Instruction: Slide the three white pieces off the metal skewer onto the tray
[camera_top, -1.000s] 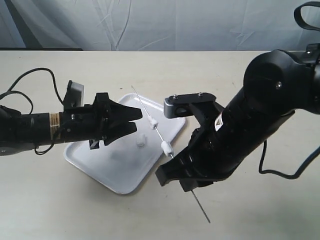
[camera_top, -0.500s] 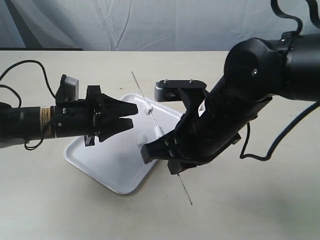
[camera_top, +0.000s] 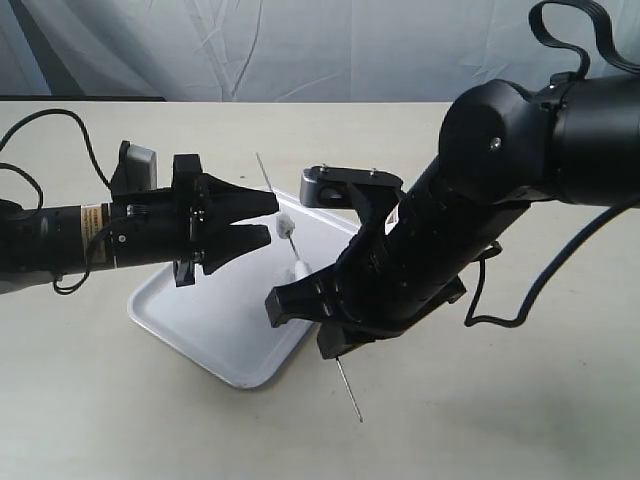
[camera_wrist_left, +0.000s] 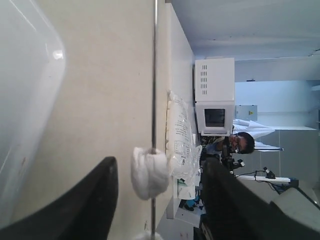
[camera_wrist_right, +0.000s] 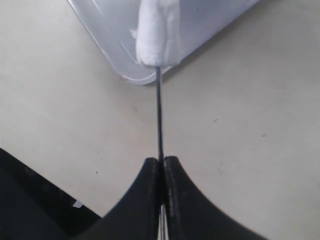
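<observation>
Skewer hold: metal skewer (camera_top: 272, 192) clamped near its lower part between the shut fingers of the right tool (camera_wrist_right: 160, 165), carried clear of the desk (camera_top: 500, 420).
Skewer axis: long diagonal in the exterior view, free tip at upper centre-left beyond the far edge of the tray (camera_top: 180, 335), other end poking out below the right tool at lower centre.
Skewer handling: judged stiff, very thin and smooth; likely to swivel in the clamp if pushed sideways, so any push best kept along the rod.
Pieces on the rod: upper white piece (camera_top: 285, 228) and lower white piece (camera_top: 300, 270) threaded above the tray's right half, a short bare stretch between them.
Third piece: lying on the tray, beside the lower white piece in the exterior view.
Piece handling: judged light, soft and squashy, easy to tear on the rod; gentle pinch called for.
Where to take hold: opposite flanks of the upper white piece, close against the rod, then a pull toward the free tip.
Left tool (camera_top: 268, 220): fingers apart, one on each side of the upper white piece and the rod, gaps showing on both sides in the left wrist view, nothing gripped.
Landing spot: bare tray floor directly beneath the rod, so a short fall expected.
</observation>
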